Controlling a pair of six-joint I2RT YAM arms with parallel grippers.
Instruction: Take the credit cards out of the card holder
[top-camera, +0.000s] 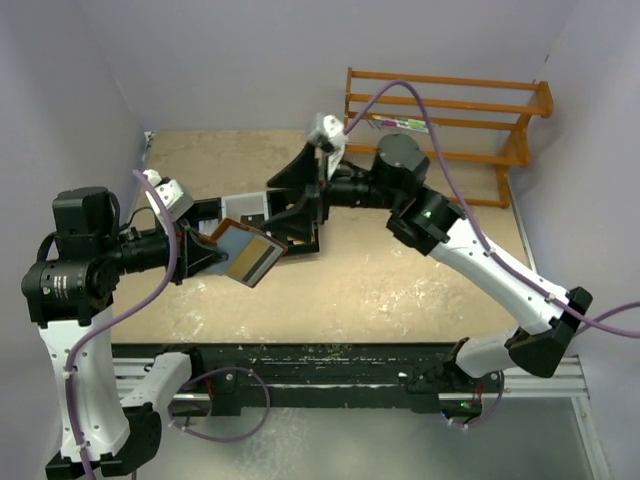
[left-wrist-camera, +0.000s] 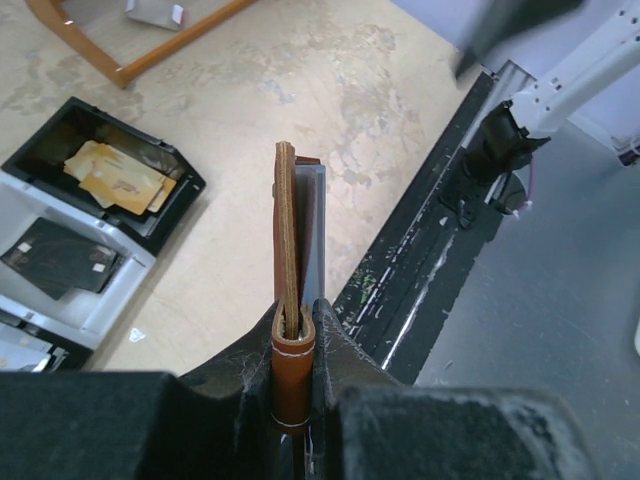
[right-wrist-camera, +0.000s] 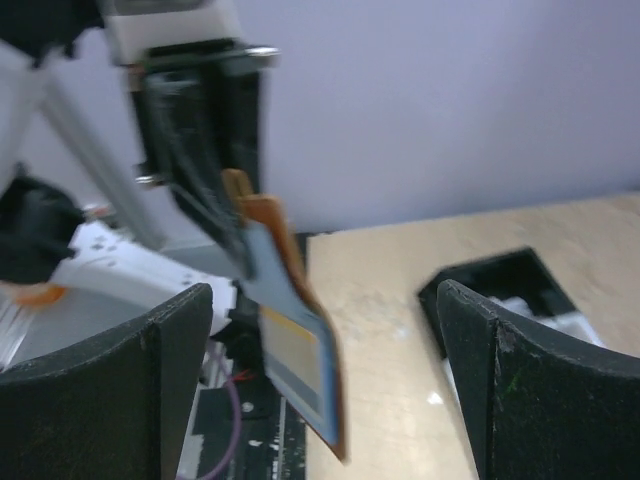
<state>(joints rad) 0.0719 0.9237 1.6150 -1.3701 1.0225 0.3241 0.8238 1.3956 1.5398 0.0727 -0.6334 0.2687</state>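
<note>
- Card holder (top-camera: 247, 252): brown leather case, lifted clear of the table (top-camera: 400, 290) and held out over its left-centre part, well apart from the surface.
- Left gripper (top-camera: 203, 250): fingers (left-wrist-camera: 240, 360) pinched narrow on the holder's folded, stitched end, one on each leather face; the rest of the case projects straight out from them.
- Orientation: the left wrist view shows the holder edge-on, with a thin blue-grey layer lying flat against the leather. The top view shows its broad face turned up and toward the right arm.
- Inner face: blue-grey, with a pale tan rectangle (right-wrist-camera: 290, 345) set into it. Whether this is one of the credit cards or part of the lining cannot be told; that view is blurred.
- Right gripper (top-camera: 300, 205): fingers (right-wrist-camera: 170, 385) spread wide, gripping nothing. It hangs just beyond the holder's free end, apart from it, with the case showing in the gap between the fingers.
- Tray (left-wrist-camera: 112, 300): black and white, resting on the table behind the holder. One black compartment contains orange-yellow flat pieces (left-wrist-camera: 115, 175); the adjoining white compartment contains a dark flat item (left-wrist-camera: 65, 260).
- Wooden rack (top-camera: 440, 100): orange, standing at the far right corner of the table.
</note>
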